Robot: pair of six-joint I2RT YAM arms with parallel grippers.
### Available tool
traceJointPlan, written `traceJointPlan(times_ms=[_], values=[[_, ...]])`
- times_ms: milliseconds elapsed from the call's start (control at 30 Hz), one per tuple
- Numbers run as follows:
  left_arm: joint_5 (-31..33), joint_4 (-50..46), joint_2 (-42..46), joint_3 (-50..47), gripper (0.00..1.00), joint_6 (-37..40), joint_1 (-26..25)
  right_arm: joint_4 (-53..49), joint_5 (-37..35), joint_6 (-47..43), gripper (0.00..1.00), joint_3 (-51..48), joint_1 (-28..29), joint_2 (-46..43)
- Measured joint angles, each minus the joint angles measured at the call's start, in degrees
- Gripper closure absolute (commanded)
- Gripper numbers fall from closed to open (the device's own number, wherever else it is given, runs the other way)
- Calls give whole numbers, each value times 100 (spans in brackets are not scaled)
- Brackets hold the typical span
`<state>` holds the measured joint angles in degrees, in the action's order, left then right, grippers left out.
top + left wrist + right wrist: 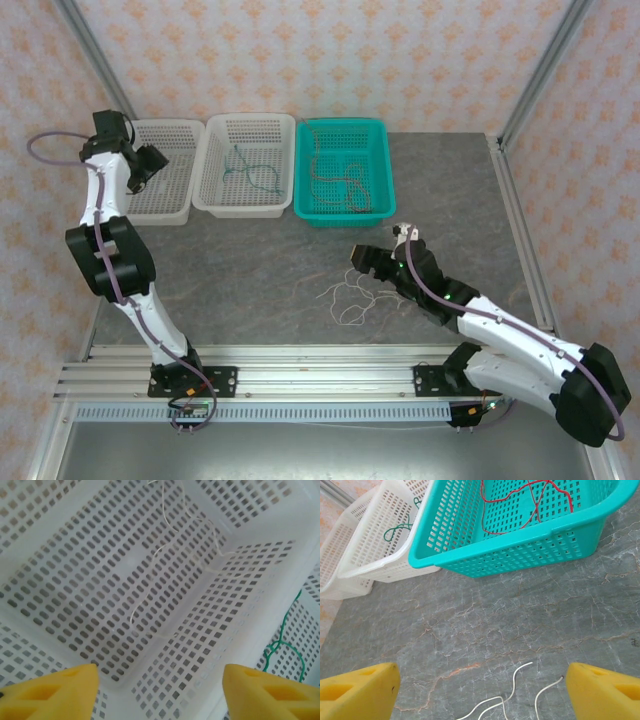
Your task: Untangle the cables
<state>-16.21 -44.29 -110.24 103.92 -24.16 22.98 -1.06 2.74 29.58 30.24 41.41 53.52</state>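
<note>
Item: white cables [347, 297], loose tangle on worktop [250, 260], 7 o'clock of right fingers [360, 690]. Likely featherlight, limp, slippery-thin; you pinch free end. Both right fingers and left fingers [50, 692] apart, empty.

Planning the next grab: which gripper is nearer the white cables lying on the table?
Right. The right gripper hovers just beside the white cables; the left gripper is over the leftmost white basket.

Left white basket [175, 202], middle white basket [245, 204], teal basket [343, 212]; grey table [250, 272].
</note>
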Motion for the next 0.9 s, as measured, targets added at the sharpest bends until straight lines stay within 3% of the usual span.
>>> traceJointPlan(times_ms=[200, 300, 433, 567, 733, 900], values=[[-83, 181, 1394, -81, 29, -92, -66, -133, -111, -155, 13, 79, 0, -2], [-96, 498, 2601, -433, 28, -155, -533, -212, -251, -229, 12, 140, -11, 0], [-105, 870, 3998, -1318, 29, -157, -2020, -293, -378, -262, 12, 149, -76, 48], [-33, 1049, 4664, -2559, 30, -304, -3364, -428, -387, -262, 12, 149, -109, 184], [221, 1082, 4295, -3882, 33, -197, -5106, -551, -380, -258, 12, 149, -111, 282], [282, 1025, 3204, -4113, 34, 691, -6505, -562, -334, -214, 13, 149, -111, 286]])
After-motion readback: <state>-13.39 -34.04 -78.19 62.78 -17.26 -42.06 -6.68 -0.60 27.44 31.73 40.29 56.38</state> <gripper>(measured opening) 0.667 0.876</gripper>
